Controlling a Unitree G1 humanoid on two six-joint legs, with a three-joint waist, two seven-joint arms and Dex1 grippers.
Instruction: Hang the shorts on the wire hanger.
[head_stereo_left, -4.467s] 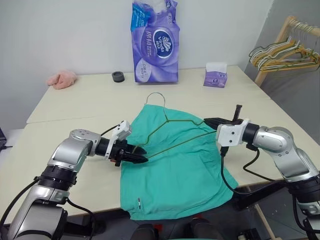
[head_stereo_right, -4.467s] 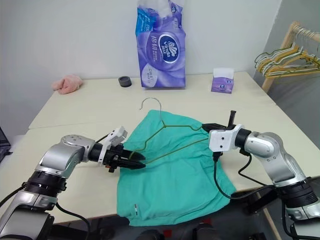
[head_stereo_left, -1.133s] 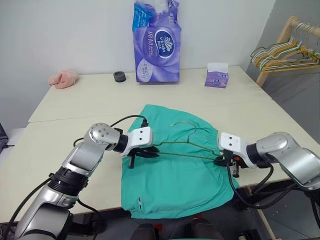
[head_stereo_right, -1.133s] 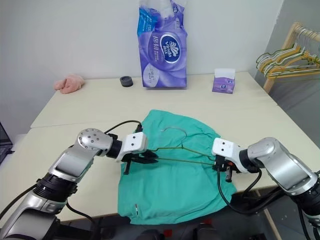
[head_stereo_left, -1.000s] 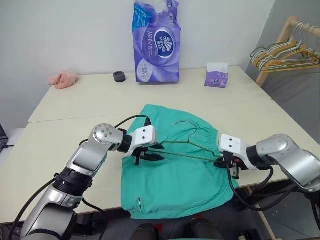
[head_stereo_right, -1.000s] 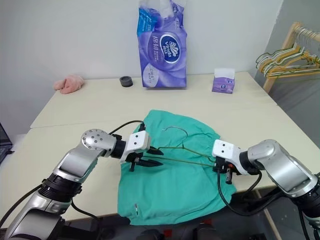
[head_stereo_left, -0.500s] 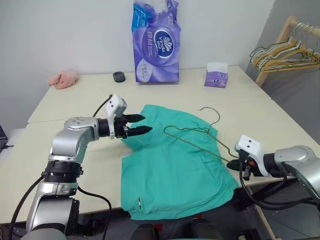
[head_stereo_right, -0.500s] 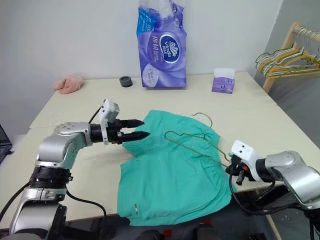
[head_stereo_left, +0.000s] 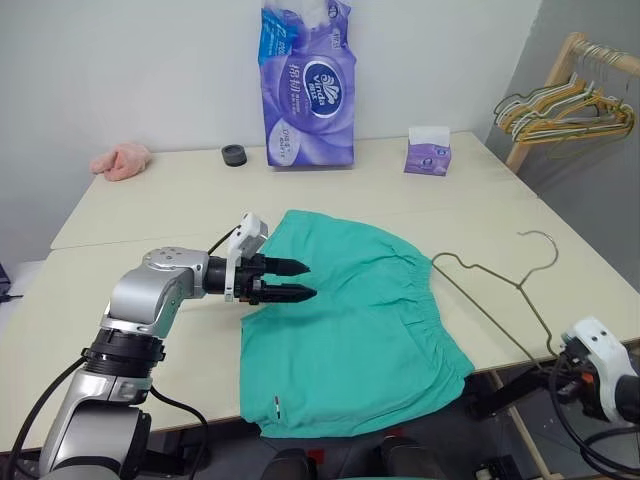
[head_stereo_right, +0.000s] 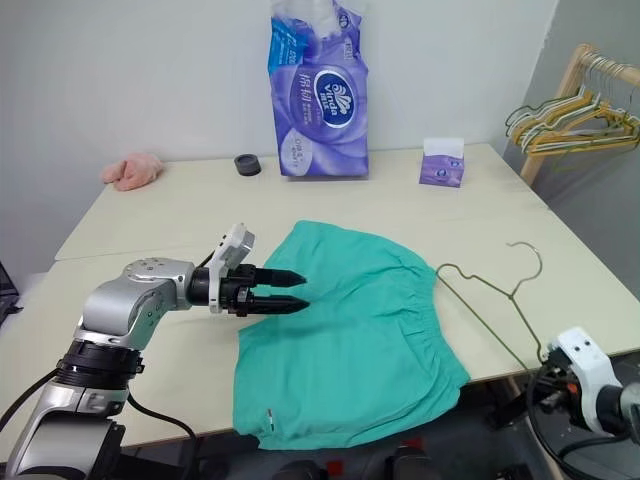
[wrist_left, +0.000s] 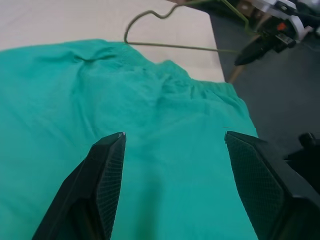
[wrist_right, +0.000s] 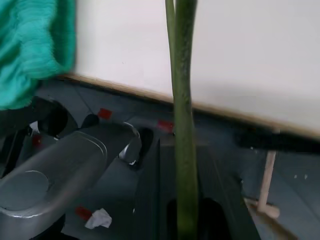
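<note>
The teal-green shorts (head_stereo_left: 350, 320) lie flat on the table, their gathered waistband towards the right. My left gripper (head_stereo_left: 305, 279) hovers over their left edge, pointing right, open and empty; in the left wrist view its fingers (wrist_left: 107, 170) straddle bare fabric (wrist_left: 150, 100). The wire hanger (head_stereo_left: 519, 284) lies on the bare tabletop to the right of the shorts, its hook towards the table's right edge. My right gripper (head_stereo_left: 562, 362) sits low past the table's near right edge, shut on the hanger's near corner. The wire (wrist_right: 182, 100) runs straight out from between its fingers.
At the back of the table stand a tall purple tissue pack (head_stereo_left: 308, 85), a small purple tissue box (head_stereo_left: 427, 152) and a black ring (head_stereo_left: 234, 154). A pink cloth (head_stereo_left: 122, 158) lies far left. A wooden rack with bunched hangers (head_stereo_left: 565, 100) stands at the right.
My left gripper has let go of the hanger and opened. My right gripper has dragged the hanger off the shorts to the right and dropped past the table edge.
</note>
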